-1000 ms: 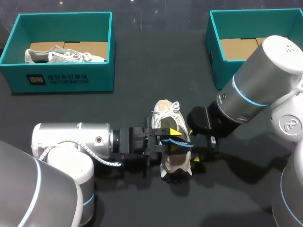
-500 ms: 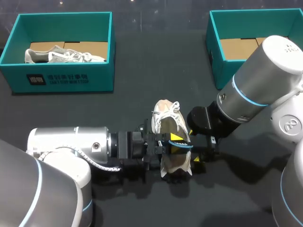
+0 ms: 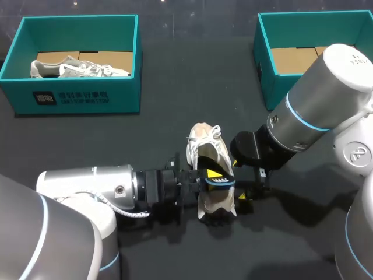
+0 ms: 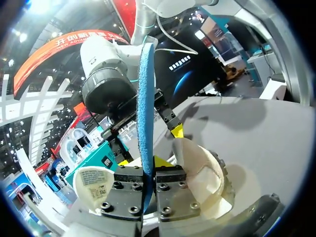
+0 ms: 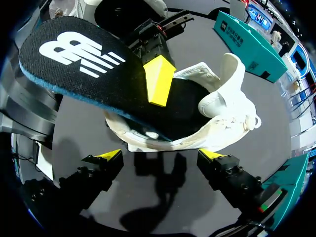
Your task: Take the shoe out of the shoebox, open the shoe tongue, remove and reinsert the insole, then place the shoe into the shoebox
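Observation:
A cream-white shoe (image 3: 204,144) lies on the dark table at the middle, seen as well in the right wrist view (image 5: 222,106). My left gripper (image 3: 212,174) comes in from the left and is shut on the insole (image 3: 221,181), which stands half out of the shoe's opening. The left wrist view has the insole (image 4: 145,103) edge-on as a blue strip clamped between the fingers (image 4: 163,162). Its black top with a white logo (image 5: 89,61) faces my right gripper (image 5: 162,158), which stands open just beside the shoe's right side (image 3: 243,189), holding nothing.
A teal shoebox (image 3: 78,96) at the back left holds another light shoe (image 3: 78,68). A second teal shoebox (image 3: 265,64) stands at the back right, partly behind my right arm. Dark tabletop lies bare between the boxes.
My left gripper's fingers have closed in onto the insole, and the left arm has shifted slightly. The shoe and the right arm have stayed where they were.

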Robot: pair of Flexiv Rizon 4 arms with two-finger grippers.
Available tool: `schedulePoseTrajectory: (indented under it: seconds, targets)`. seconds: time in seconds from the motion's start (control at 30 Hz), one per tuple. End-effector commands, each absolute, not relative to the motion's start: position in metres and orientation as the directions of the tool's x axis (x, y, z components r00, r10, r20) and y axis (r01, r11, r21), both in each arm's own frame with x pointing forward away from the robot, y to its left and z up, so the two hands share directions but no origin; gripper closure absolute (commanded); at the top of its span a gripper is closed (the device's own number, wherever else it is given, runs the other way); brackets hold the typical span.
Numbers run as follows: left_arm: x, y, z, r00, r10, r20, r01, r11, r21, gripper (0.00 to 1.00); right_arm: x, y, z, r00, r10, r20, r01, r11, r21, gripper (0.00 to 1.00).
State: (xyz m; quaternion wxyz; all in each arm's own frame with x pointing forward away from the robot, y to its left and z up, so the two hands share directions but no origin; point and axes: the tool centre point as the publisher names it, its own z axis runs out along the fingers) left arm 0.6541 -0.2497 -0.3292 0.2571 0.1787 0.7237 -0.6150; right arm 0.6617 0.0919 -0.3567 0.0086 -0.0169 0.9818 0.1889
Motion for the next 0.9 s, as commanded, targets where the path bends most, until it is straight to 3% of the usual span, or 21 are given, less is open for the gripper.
schedulePoseTrajectory:
  seconds: [0.03,0.53,0.67,0.9]
  targets:
    - [0.663,-0.257,-0.337,-0.801,-0.073,-0.594,0.572,0.199,-0.796,1.00,0.661,0.092,-0.357,-0.999,-0.029,-0.025,-0.036,0.928,0.370,0.00]
    - [0.671,-0.251,-0.341,-0.826,-0.093,-0.555,0.530,0.205,-0.823,1.00,0.661,0.092,-0.357,-0.999,-0.029,-0.025,-0.036,0.928,0.370,0.00]
    - [0.669,-0.249,-0.340,-0.833,-0.087,-0.547,0.523,0.202,-0.828,0.84,0.661,0.092,-0.357,-0.999,-0.029,-0.025,-0.036,0.928,0.370,0.00]
    - [0.662,-0.248,-0.328,-0.827,-0.078,-0.557,0.536,0.190,-0.822,0.77,0.661,0.092,-0.357,-0.999,-0.029,-0.025,-0.036,0.928,0.370,0.00]
